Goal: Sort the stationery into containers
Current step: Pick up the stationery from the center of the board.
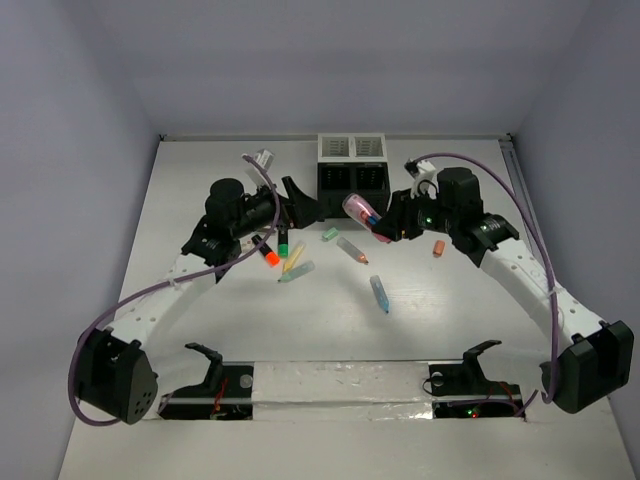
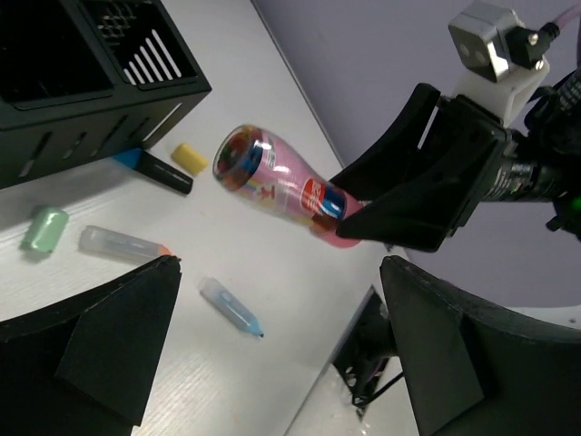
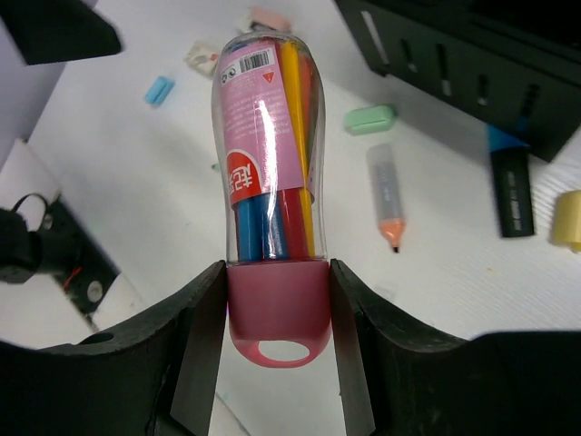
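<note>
White table (image 1: 450, 310) under grey walls. Top view: pink tube (image 1: 361, 212) at centre, just in front of mesh organizer (image 1: 351, 170), clamped by its cap in right claw (image 1: 385, 226). Long axis slanting, cap lower right, base upper left. Left claw (image 1: 300, 200) just left of organizer. Left wrist view: fingers (image 2: 109, 327) spread wide, holding nothing; tube tilted, base toward upper left near black compartment. Right wrist view: tube upright in frame, pink cap at bottom, pinched between both fingers.
</note>
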You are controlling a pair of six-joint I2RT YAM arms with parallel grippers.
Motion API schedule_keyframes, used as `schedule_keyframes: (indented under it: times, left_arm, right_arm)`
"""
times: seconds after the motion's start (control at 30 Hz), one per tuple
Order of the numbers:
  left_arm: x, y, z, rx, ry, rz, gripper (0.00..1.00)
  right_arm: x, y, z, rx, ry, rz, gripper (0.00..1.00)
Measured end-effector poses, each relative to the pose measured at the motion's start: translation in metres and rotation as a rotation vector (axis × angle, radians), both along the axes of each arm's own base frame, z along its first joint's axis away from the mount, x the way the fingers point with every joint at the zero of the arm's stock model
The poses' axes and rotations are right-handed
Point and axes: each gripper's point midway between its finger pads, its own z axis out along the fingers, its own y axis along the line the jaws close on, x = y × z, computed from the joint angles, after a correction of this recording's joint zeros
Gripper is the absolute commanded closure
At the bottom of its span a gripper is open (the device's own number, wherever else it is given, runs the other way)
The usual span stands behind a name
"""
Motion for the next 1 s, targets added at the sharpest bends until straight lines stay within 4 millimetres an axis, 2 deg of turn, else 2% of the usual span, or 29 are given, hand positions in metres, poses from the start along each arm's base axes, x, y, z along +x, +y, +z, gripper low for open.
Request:
schedule_keyframes:
  times: [0.27,0.53,0.7,0.83,0.9,0.93,0.97,1.0]
  left_arm:
    - [0.005,-0.013,-0.001,-0.085,0.094,-0.021,0.13]
    - [0.010,-0.019,-0.018,-0.085,0.169,-0.020,0.14]
    - [0.009,-0.024,-0.025,-0.080,0.193,-0.030,0.18]
    - [0.007,-0.026,-0.024,-0.087,0.198,-0.036,0.27]
    - [0.007,-0.026,-0.022,-0.097,0.198,-0.040,0.35]
    - [0.007,-0.027,-0.020,-0.100,0.195,-0.043,0.35]
    - [0.006,-0.027,-0.019,-0.104,0.194,-0.047,0.49]
    - [0.007,-0.027,-0.019,-0.106,0.194,-0.041,0.52]
  right_arm:
    - [-0.023,0.034,0.015,0.075,-0.029,0.173,0.95]
    - [-0.031,0.048,0.015,0.088,-0.024,0.231,0.97]
    - [-0.032,0.052,0.019,0.098,-0.042,0.245,0.98]
    - [-0.034,0.055,0.022,0.109,-0.053,0.261,0.99]
    - [-0.034,0.057,0.021,0.112,-0.047,0.271,0.99]
    - [-0.034,0.058,0.021,0.113,-0.046,0.274,0.99]
    - [-0.033,0.059,0.020,0.114,-0.043,0.276,0.99]
    - [-0.033,0.059,0.019,0.115,-0.042,0.281,0.99]
